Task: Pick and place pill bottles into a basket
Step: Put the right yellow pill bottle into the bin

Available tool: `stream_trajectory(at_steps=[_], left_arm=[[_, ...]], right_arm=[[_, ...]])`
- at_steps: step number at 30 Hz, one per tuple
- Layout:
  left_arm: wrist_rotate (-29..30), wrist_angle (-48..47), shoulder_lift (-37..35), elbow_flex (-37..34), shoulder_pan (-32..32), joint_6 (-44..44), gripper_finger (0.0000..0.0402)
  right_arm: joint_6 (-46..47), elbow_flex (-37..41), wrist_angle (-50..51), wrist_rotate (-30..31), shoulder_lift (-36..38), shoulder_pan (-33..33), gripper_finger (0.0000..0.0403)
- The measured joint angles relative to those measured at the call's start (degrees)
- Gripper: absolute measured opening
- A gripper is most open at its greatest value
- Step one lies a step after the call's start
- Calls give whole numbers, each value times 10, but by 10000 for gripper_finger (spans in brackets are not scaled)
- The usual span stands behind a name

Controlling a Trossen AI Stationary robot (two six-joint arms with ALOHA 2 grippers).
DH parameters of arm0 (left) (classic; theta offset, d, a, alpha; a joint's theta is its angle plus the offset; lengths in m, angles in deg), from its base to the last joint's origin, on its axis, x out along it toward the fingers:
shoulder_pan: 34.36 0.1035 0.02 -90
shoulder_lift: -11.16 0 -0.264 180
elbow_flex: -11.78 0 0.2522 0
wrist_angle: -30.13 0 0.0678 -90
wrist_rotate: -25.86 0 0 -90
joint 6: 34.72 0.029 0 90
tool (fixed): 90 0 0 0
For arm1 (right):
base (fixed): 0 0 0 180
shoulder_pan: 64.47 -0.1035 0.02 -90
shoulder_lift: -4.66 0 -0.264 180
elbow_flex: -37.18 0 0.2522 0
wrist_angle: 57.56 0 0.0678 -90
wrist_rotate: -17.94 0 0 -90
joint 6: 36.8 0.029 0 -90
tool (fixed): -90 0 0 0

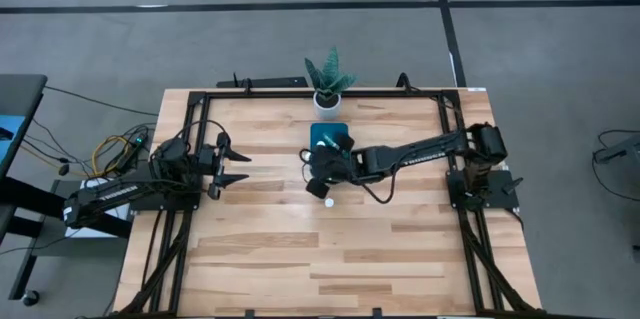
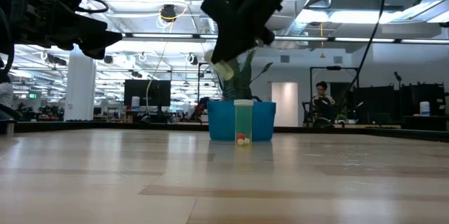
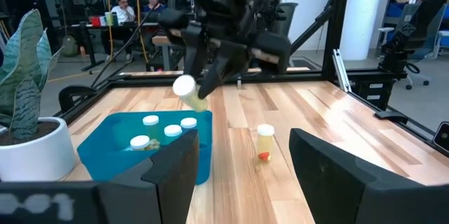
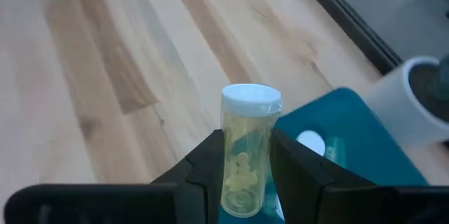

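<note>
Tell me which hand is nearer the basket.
Right. The right hand, holding a pill bottle, hangs just beside the teal basket; the left hand waits off toward the table's left side.

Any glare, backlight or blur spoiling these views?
Low view: bright ceiling lights leave the right gripper dark, its pill bottle pale. Right wrist view: that bottle is sharp, the pot blurred. Left wrist view: foreground fingers soft. High view: even light.
</note>
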State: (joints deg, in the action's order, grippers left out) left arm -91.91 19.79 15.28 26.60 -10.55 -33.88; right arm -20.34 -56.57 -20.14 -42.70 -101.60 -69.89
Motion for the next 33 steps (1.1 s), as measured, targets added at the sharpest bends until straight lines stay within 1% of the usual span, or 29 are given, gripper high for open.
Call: stream_trajectory(at_steps=[8,16,22,30,33], left_arm=[[0,0,0,0,0,0,213],[0,0,0,0,0,0,213],[0,0,0,0,0,0,213],[0,0,0,0,0,0,213],[0,0,0,0,0,0,213]], right_arm=[[69,71,-92,67,0,-6,98],[92,112,-164,68,0,-16,98],[102,130,-169,82,0,-17,98],[101,157,-201,82,0,-27,98],[83,164,-215,80,-8,-30,98]])
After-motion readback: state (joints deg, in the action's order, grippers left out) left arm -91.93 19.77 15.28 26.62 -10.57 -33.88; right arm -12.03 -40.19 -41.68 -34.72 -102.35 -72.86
